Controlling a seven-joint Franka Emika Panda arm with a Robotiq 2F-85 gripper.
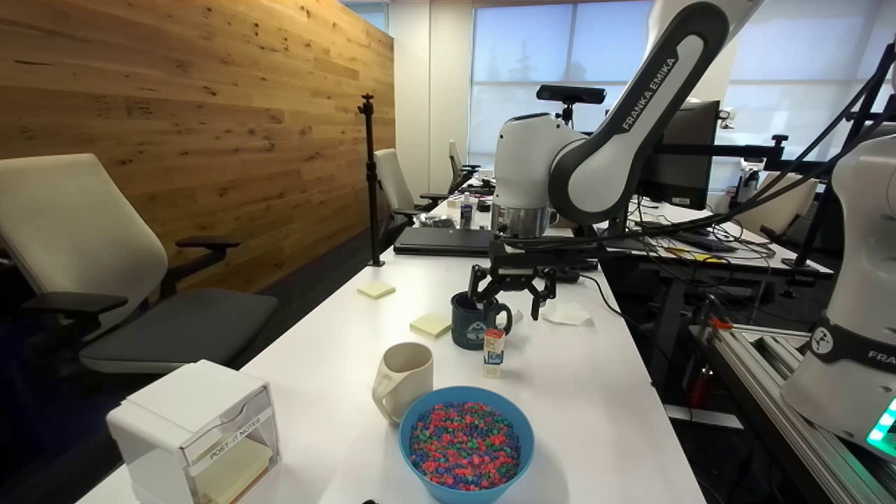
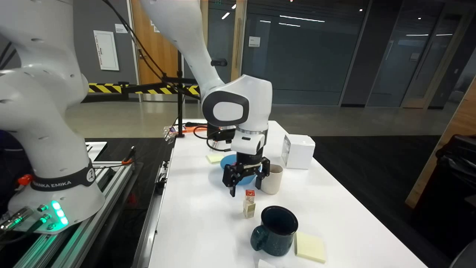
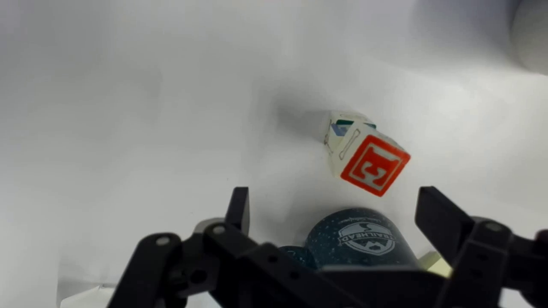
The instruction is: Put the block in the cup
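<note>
1. Black fingers [image 3: 238, 209] stand spread wide, and on my feeds they hang above the white surface [image 2: 200, 230].
2. Below the fingertips I see a red-framed alphabet block [image 3: 374, 164] standing on a second alphabet block [image 1: 493, 359], the upper one turned a little against the lower. My wrist view shows the pair past the fingertips, within the width of the gap and nearer the finger on the right of that view.
3. The framed letter faces up toward the fingers; in an exterior view a blue character shows on the lower block.
4. Also lower than the fingers, the speckled navy Trailhead mug [image 3: 368, 239] stands upright, partly hidden in my wrist view. Both blocks are outside it, just beside.
5. The beige mug [image 2: 272, 180] and the blue bowl [image 1: 469, 495] of coloured bits [image 1: 465, 446] sit on the opposite side of the fingers from the navy mug.
6. A yellow sticky-note pad [image 2: 310, 247] lies by the navy mug, next to that same finger in my wrist view; whether pad and mug touch, I can't tell.
</note>
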